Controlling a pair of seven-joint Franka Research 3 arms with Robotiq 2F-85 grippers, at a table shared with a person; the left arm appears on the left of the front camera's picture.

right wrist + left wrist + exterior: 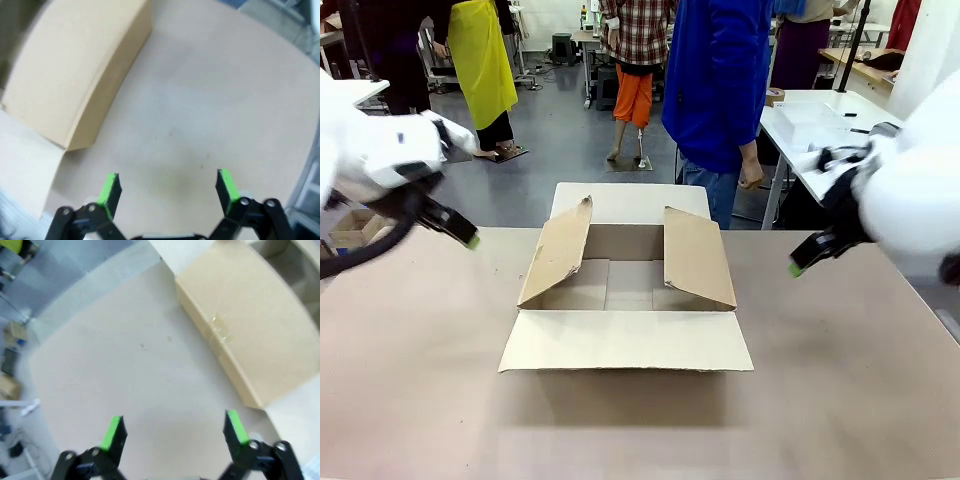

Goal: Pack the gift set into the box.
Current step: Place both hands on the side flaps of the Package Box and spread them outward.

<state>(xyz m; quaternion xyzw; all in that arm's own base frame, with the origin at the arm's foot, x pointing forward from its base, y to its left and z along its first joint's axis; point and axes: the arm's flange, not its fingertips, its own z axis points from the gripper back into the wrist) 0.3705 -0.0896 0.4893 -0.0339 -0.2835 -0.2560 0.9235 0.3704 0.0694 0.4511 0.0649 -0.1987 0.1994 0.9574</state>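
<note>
Box point(626, 341) open, unpacked; packing and closing remain, I judge. Left gripper point(173, 432) and right gripper point(167, 190) spread wide.

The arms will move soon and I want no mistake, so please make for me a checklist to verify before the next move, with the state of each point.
1. Box open at the top: ok, its flaps are spread and the inside can be seen.
2. Box standing on the table: ok, it sits flat near the middle.
3. Left gripper open and holding nothing: ok, its fingers are wide apart.
4. Right gripper open and holding nothing: ok, also wide apart.
5. Person's hand away from the box: ok, it hangs beyond the far table edge.
6. Bottom of the box strong enough for a load: cannot tell.
</note>
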